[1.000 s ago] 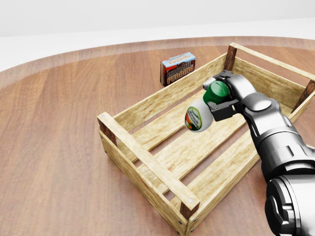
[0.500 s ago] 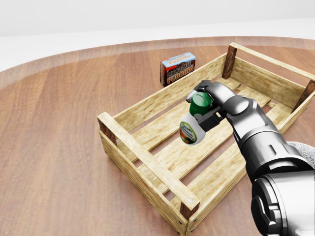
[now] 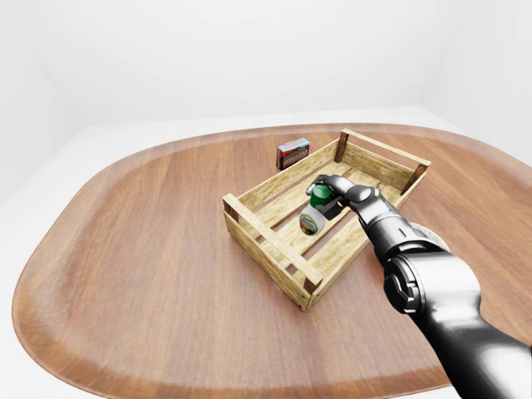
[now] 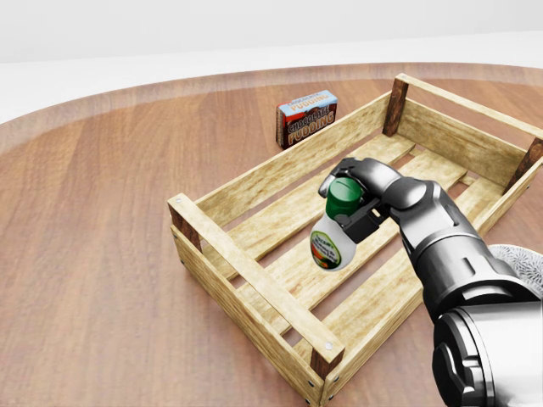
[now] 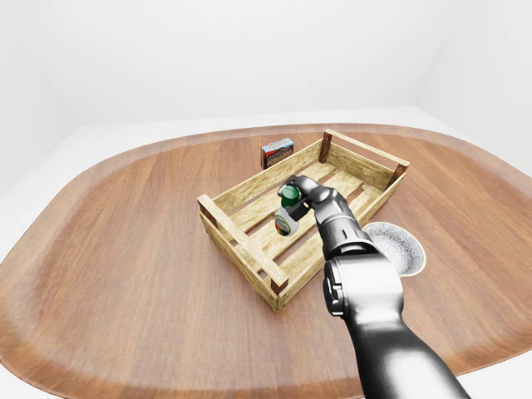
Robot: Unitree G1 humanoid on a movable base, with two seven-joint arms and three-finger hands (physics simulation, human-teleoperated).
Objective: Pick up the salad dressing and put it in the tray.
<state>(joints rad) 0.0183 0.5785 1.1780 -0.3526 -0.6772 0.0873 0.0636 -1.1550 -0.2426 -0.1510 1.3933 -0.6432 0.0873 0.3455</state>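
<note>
The round wooden tabletop carries a slatted wooden tray, lying at an angle, its long sides running from lower left to upper right in the head view. Over the middle of the tray the right robot hand reaches in from the lower right, its fingers closed round the neck and green cap of the salad dressing bottle. The bottle hangs cap-up and a little tilted, its white body and label just above the tray's floor slats; whether the base touches them cannot be told. The left robot hand does not show in any view.

The bottle looks like a small rigid plastic one, light, with a smooth rounded body that would probably slip in a loose pinch. The ridged cap and narrow neck give the surest hold, which is where the fingers sit. It should stand a short drop, but being bottom-heavy it may topple on the gaps between slats.

Against the picture from a second ago, the hand has come down and toward the left of the head view, and the bottle has turned from hanging at a slant, over the middle of the tray, to hanging more upright and lower inside it. The pudding box beyond the tray and the speckled bowl to its right have stayed put.
</note>
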